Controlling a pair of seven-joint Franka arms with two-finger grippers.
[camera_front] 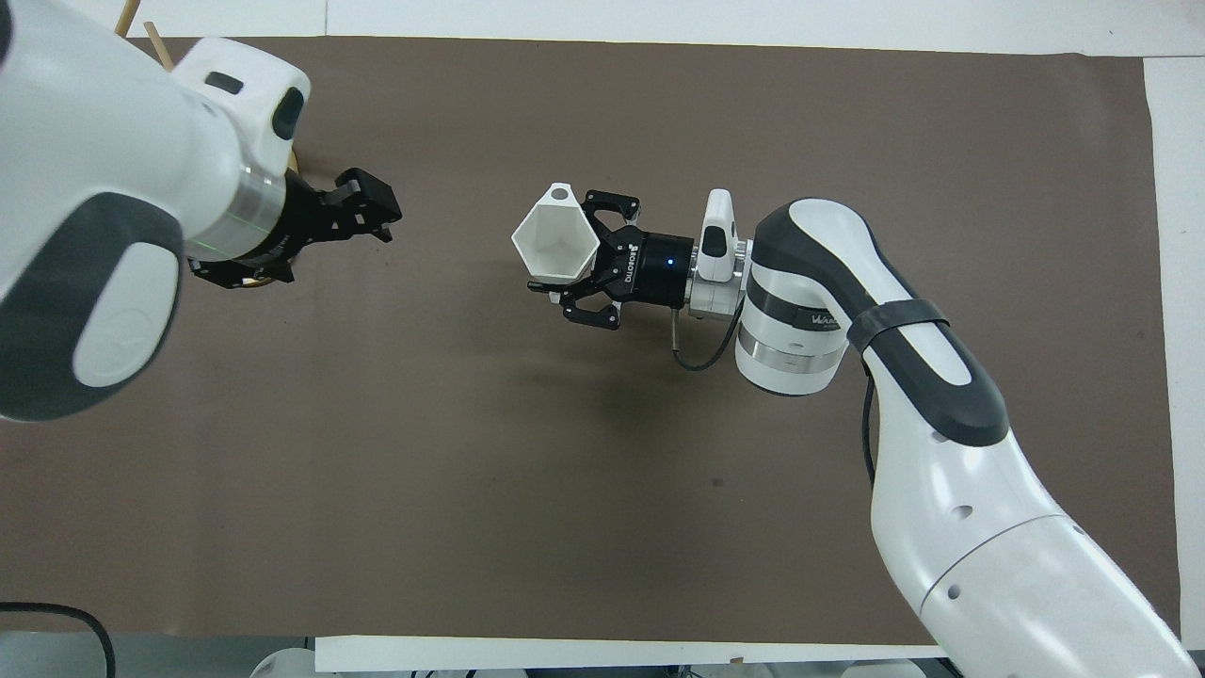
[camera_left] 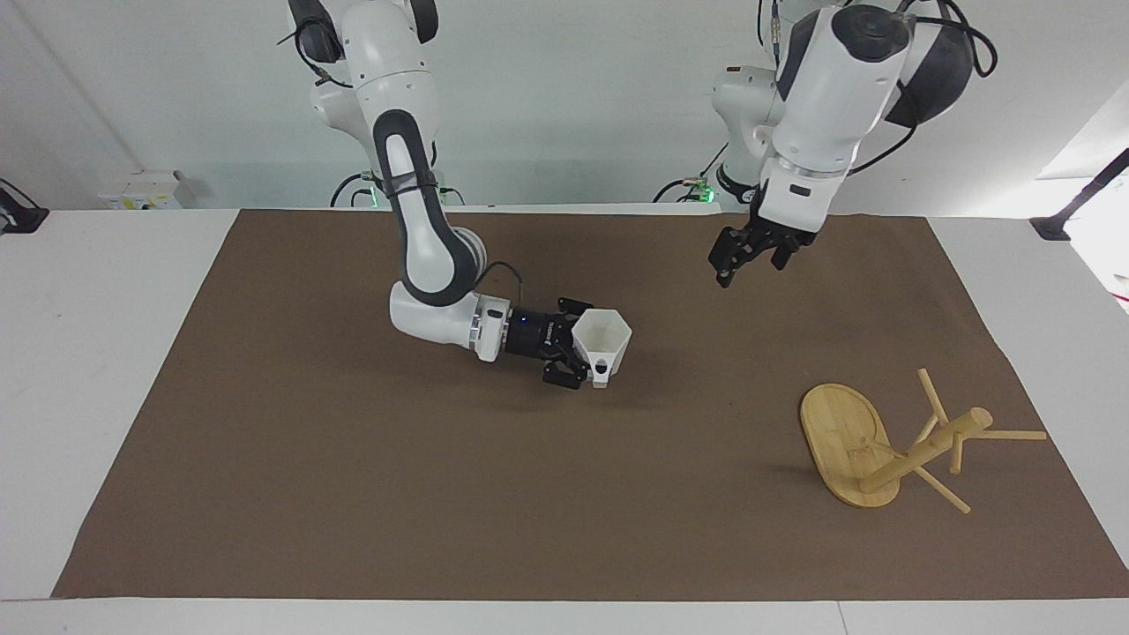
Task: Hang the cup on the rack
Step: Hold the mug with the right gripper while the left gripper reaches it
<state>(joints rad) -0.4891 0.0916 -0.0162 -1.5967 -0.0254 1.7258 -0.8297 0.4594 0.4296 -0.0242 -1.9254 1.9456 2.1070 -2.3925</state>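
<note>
Right pincer [camera_left: 578, 351] clamps small white faceted cup [camera_left: 604, 342] over mid-surface; left pincer [camera_left: 746, 253] raised, fingers apart. Keep handle hole facing light bamboo rack [camera_left: 891, 445] pegs.

Bright, even overhead light; soft shadows on the surface [camera_left: 353, 494] under both arms; glare at one edge; sharp focus.

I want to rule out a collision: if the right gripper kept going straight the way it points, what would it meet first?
The right gripper, shut on the cup, points toward the left arm's end. The left gripper probably hangs above that line; the rack looks off it. The way seems free.
</note>
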